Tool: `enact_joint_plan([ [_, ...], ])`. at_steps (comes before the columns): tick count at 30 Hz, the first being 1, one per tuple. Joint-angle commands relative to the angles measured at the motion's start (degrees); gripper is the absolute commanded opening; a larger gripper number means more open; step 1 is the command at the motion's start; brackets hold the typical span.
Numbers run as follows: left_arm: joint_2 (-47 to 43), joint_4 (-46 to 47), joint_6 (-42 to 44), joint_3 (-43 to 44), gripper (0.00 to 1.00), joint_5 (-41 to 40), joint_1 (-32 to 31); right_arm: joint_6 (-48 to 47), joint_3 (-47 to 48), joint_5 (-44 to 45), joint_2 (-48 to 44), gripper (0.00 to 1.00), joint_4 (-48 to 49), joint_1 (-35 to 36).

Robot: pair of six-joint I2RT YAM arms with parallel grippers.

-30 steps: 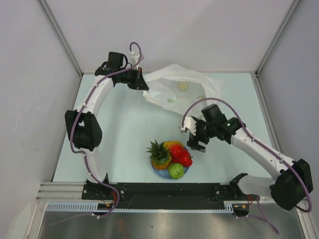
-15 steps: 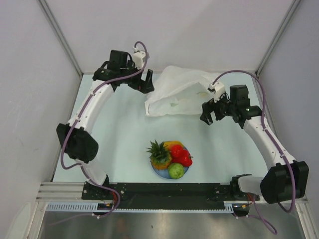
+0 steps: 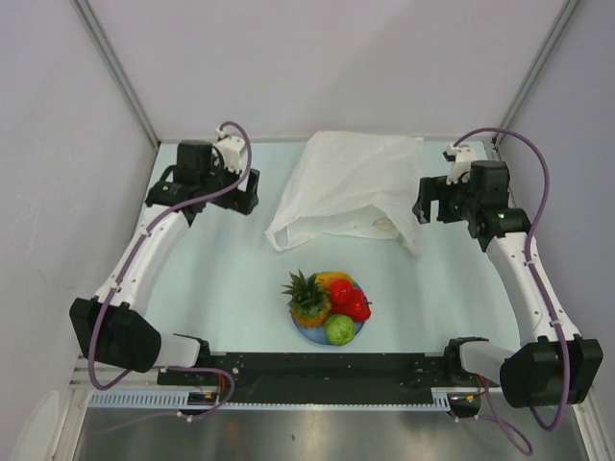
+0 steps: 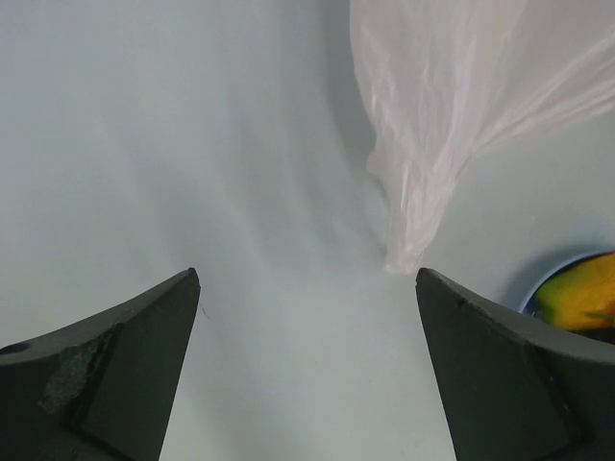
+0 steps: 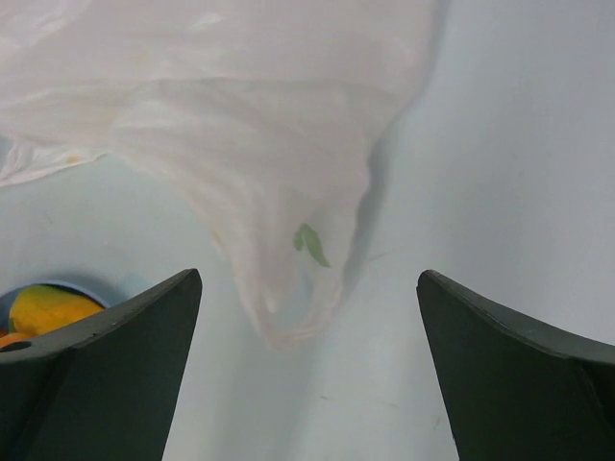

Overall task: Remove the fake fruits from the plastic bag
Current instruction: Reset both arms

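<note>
The plastic bag (image 3: 351,182) lies flattened on the table (image 3: 221,269) toward its far side, empty-looking and crumpled, with its wide end toward 12 o'clock and its handle corners trailing toward 6 o'clock. The left gripper (image 3: 246,192) sits at the bag's 9 o'clock, just beside its edge but apart from it, with its jaws spread wide and nothing between them. In the left wrist view one pointed corner of the bag hangs down at about 1 o'clock ahead of the fingers (image 4: 115,375), clear of both. The right gripper (image 3: 424,204) is at the bag's 3 o'clock, close against its right corner, and it too stands wide open and holds nothing. Its wrist view shows a drooping bag corner straight ahead at 12 o'clock, lying on the table between the two fingers without touching either, with a small green fleck (image 5: 309,245) on the plastic. The fake fruits (image 3: 329,303) are out of the bag, piled on a light-blue plate (image 3: 306,333) at the bag's 6 o'clock, well apart from both grippers. On the plate, the pineapple (image 3: 307,298) is at 9 o'clock, the yellow-orange wedge (image 3: 333,279) at 12, the red piece (image 3: 350,298) at 3 and the green ball (image 3: 338,329) at 6.
</note>
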Motion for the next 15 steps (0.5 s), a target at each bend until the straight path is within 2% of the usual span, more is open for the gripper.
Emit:
enact_joint_plan([
  [1, -2.91, 2.29, -1.31, -7.36, 1.0, -4.78, -0.1, 3.37, 0.41, 5.37, -2.78, 1.0, -2.59, -2.14],
  [4, -7.73, 3.7, -0.43, -11.67, 1.0, -5.84, -0.1, 3.28, 1.11, 8.54, -2.78, 1.0, -5.75, -2.4],
  [10, -15.65, 6.95, 0.1, -17.03, 1.0, -5.75, -0.1, 3.46, 0.94, 7.59, -1.72, 1.0, -7.52, -4.5],
  [12, -17.94, 7.57, 0.02, -17.92, 1.0, -5.31, -0.01, 2.58, 0.94, 5.92, -1.37, 0.94, -7.87, -4.6],
  [15, -20.23, 7.48, 0.1, -17.74, 1.0, -2.86, -0.1, 1.61, 0.94, 4.86, -2.6, 1.0, -8.66, -4.6],
])
